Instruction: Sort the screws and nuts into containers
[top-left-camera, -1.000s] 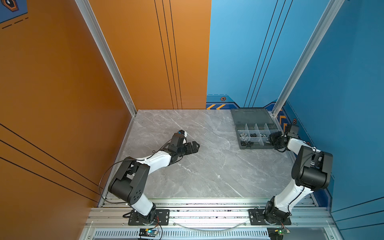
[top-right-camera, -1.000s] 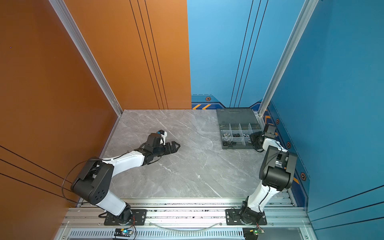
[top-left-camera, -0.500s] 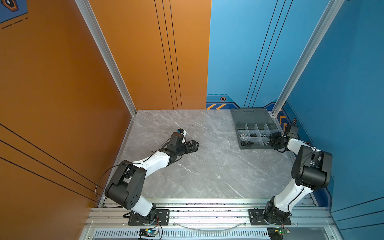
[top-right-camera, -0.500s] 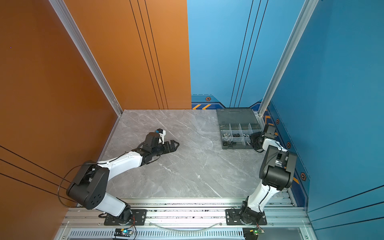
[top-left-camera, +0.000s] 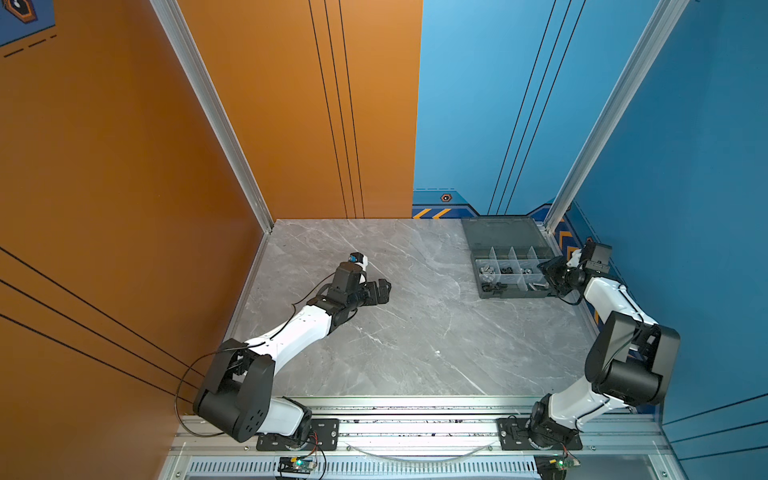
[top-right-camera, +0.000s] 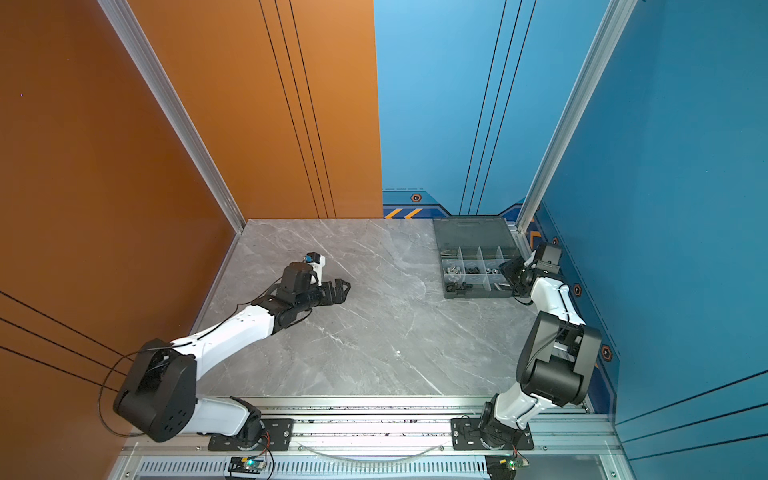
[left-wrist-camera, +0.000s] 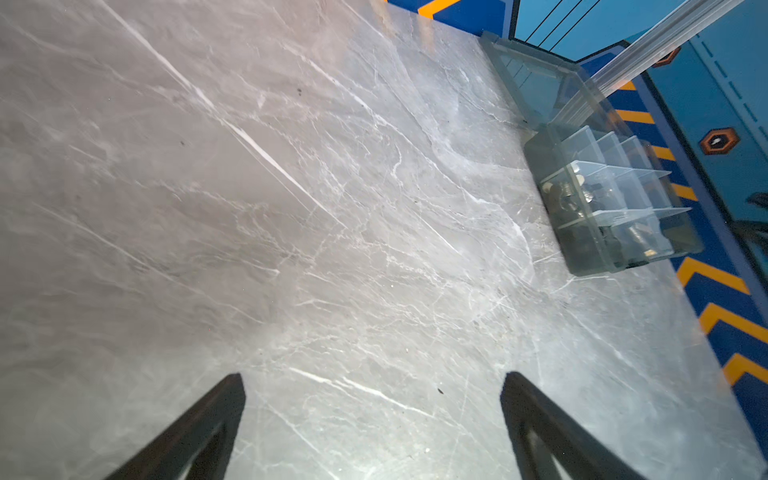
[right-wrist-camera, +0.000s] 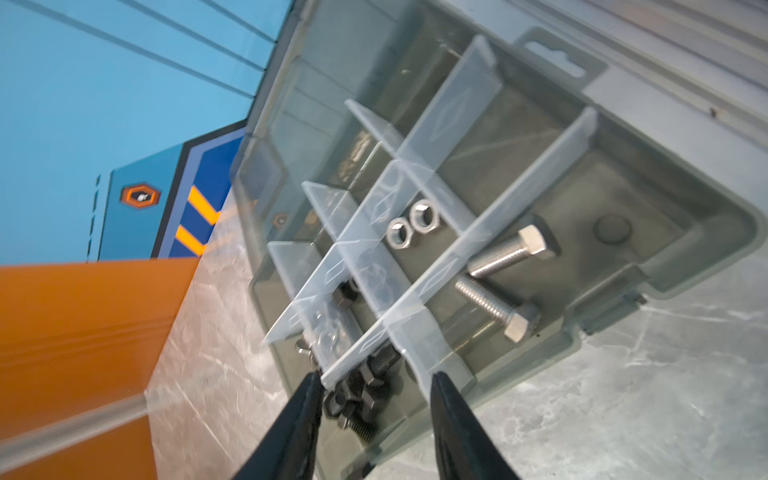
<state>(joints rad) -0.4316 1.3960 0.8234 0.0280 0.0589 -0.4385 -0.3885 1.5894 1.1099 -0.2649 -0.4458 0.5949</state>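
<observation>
While my right claw hangs with jaws apart and empty above the right end of the organizer box, two silver screws lie in one compartment, two silver nuts in another; my left claw gapes wide over bare table

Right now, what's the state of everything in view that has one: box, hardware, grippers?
box: on the table, compartments exposed.
lid: open, laid flat behind the box.
silver bolts: two, lying in one compartment.
silver nuts: two, lying flat in the neighbouring compartment.
black screws: piled in a compartment.
left gripper: open, empty, over bare table.
right gripper: open, nothing held, above the right end of the box.
</observation>
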